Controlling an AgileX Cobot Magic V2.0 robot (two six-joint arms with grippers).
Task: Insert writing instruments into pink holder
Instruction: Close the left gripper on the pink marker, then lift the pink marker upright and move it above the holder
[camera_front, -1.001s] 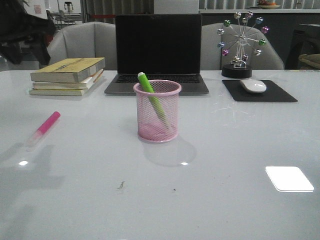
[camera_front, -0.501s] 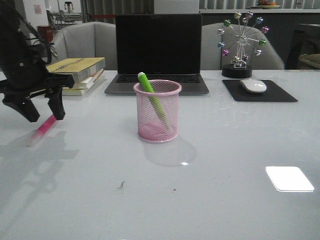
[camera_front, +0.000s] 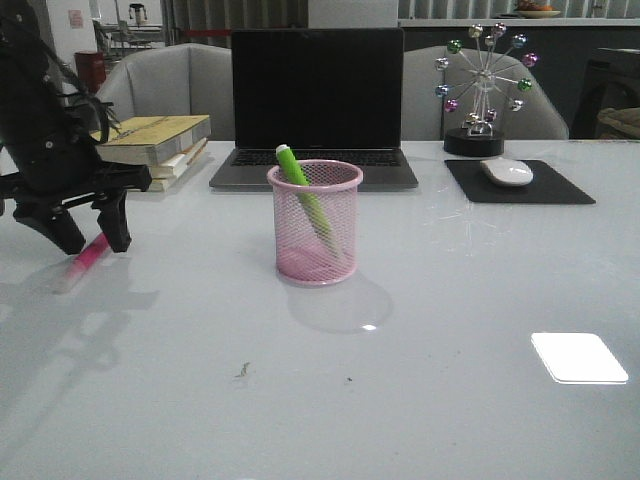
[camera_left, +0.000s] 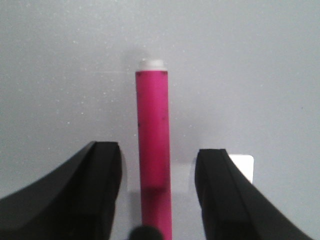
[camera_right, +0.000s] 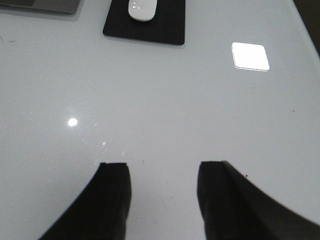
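Straddling the pink highlighter (camera_left: 152, 142) right now, the left gripper (camera_left: 156, 192) is sitting wide open with nothing held, one finger either side and gaps on both. The marker's long axis is running straight out between the fingers, so closing should pinch it across the barrel, I'd guess. It's lying flat on the counter (camera_front: 420, 380) at the far left, well apart from the pink holder (camera_front: 314, 222), where the green highlighter (camera_front: 303, 197) is already leaning. The right gripper (camera_right: 162, 200) is hanging open and empty over bare counter, clearly the farther arm
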